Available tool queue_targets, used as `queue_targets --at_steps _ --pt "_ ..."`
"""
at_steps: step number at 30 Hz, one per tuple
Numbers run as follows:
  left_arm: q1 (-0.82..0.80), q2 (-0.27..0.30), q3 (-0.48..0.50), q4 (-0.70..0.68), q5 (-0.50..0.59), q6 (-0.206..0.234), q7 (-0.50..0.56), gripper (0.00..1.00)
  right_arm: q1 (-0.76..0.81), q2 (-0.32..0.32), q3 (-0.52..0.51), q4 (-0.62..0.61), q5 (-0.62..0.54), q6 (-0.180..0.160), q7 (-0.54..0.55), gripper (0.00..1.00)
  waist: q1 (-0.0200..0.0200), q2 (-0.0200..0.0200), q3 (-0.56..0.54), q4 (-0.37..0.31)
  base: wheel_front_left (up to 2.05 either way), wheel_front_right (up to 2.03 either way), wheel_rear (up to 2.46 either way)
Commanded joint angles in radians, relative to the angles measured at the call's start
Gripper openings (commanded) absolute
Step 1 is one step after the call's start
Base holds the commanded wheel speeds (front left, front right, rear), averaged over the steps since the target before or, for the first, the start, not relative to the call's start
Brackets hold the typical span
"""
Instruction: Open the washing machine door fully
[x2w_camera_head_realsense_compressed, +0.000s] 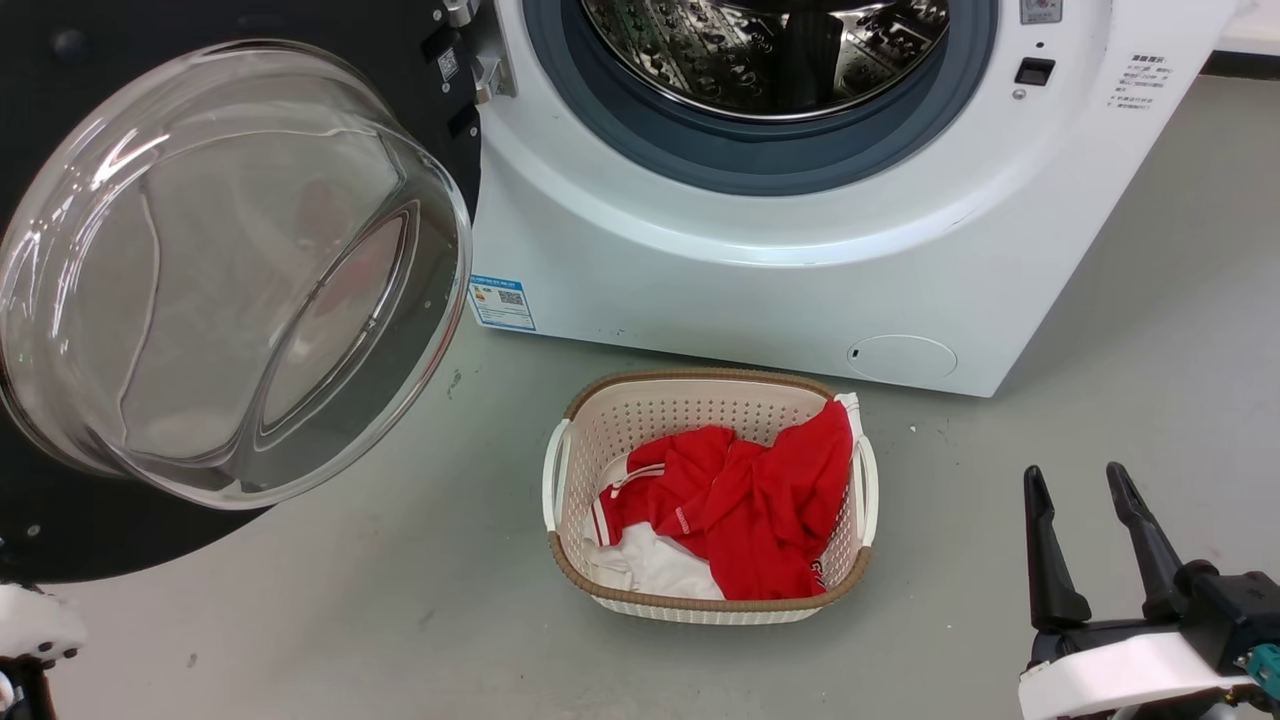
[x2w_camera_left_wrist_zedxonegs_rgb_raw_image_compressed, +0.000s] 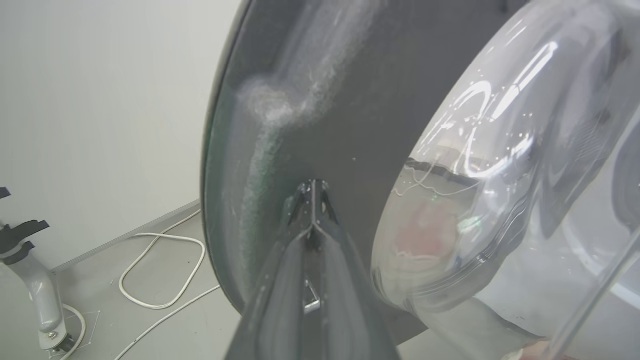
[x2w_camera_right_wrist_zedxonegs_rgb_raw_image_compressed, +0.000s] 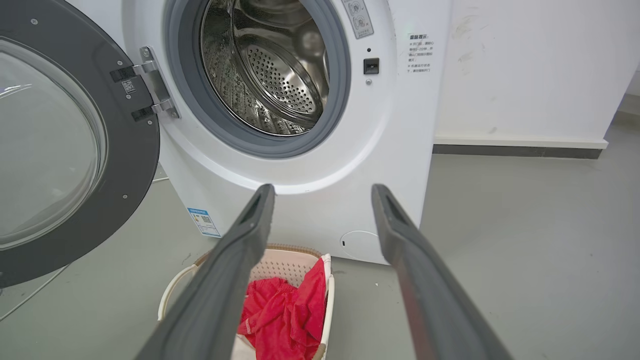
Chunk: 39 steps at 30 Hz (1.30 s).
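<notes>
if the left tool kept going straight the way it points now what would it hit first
The washing machine door: the left tool, shut, points at its black inner face, just left of the glass bowl in the left wrist view. The tool looks nearly on it, though depth is unclear.

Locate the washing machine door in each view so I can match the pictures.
Head view: the washing machine door takes the left side, swung open.
Left wrist view: the door spans centre and right, close up.
Right wrist view: the door is at the left edge, hinged beside the drum.
Shared landmark: its clear glass bowl.
</notes>
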Motion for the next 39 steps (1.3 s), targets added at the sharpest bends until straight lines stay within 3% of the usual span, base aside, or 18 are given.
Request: queue_targets --at_steps 1,15,21,25,29,38,39 --pt "-0.009 0.006 0.023 0.013 0.011 -0.003 -0.004 0.0 -0.017 0.002 0.002 0.005 -0.003 -0.001 -0.004 1.0 -0.0001 0.0 -0.003 -0.002 0.0 0.0 0.0" --pt "0.138 -0.103 0.02 -0.142 0.154 -0.005 -0.004 0.0 0.029 0.002 0.005 0.037 0.007 -0.001 -0.016 1.0 -0.0001 0.0 -0.103 0.01 0.0 0.0 0.0" --pt "0.23 -0.169 -0.055 -0.246 0.21 0.007 -0.004 0.0 0.049 0.002 0.011 0.037 0.008 -0.001 -0.013 1.0 -0.0001 0.0 -0.14 0.005 0.0 0.0 0.0" --pt "0.248 -0.216 -0.163 -0.299 0.25 -0.009 0.01 0.0 0.055 0.002 0.013 0.023 0.002 -0.001 -0.008 1.0 -0.0001 0.0 -0.15 -0.021 0.0 0.0 0.0" --pt "0.191 -0.238 -0.274 -0.284 0.287 -0.05 0.028 0.0 0.05 0.002 0.016 0.013 -0.006 -0.001 0.0 1.0 -0.0001 0.0 -0.15 -0.06 0.0 0.0 0.0" --pt "0.108 -0.265 -0.348 -0.225 0.305 -0.072 0.018 0.0 0.041 0.002 0.022 0.001 -0.017 -0.001 0.012 1.0 -0.0001 0.0 -0.15 -0.14 0.0 0.0 0.0" --pt "0.1 -0.267 -0.353 -0.218 0.309 -0.072 0.017 0.13 0.04 0.002 0.023 0.0 -0.021 -0.001 0.014 1.0 -0.0001 0.0 -0.149 -0.148 0.0 0.0 0.0"
